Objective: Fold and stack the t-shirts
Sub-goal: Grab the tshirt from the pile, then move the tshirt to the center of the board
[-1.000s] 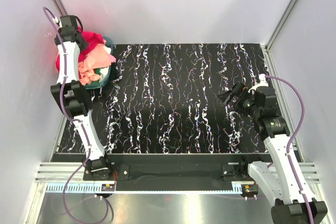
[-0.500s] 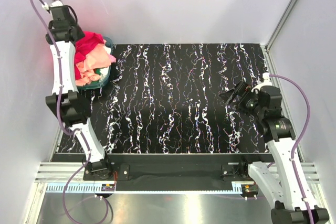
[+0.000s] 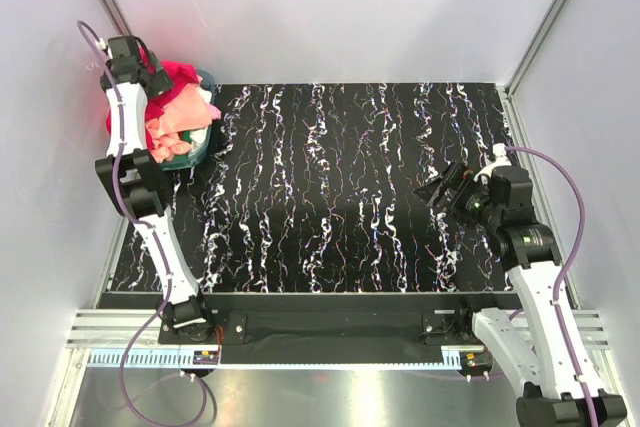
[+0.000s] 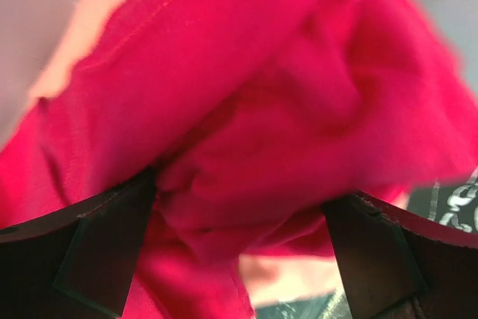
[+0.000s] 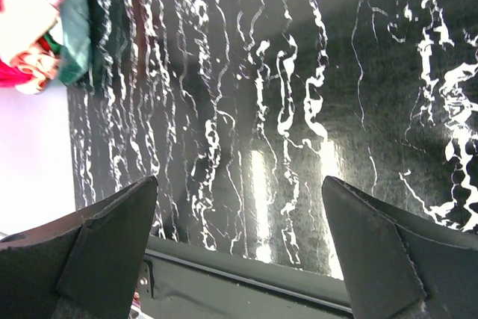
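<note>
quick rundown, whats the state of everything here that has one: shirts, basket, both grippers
red t-shirt: crumpled, unfolded, bunched between the left jaws
peach t-shirt: crumpled, unfolded, in the basket
white t-shirt: crumpled, mostly buried in the basket
teal basket: upright, overfilled with shirts
left gripper: jaws open around red cloth
right gripper: jaws open, empty, above the table

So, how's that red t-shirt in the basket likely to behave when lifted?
Probably floppy: the red t-shirt bunches in soft folds between the left gripper's open fingers. Likely light, draping and trailing. It may drag the peach shirt heaped against it in the basket.
</note>
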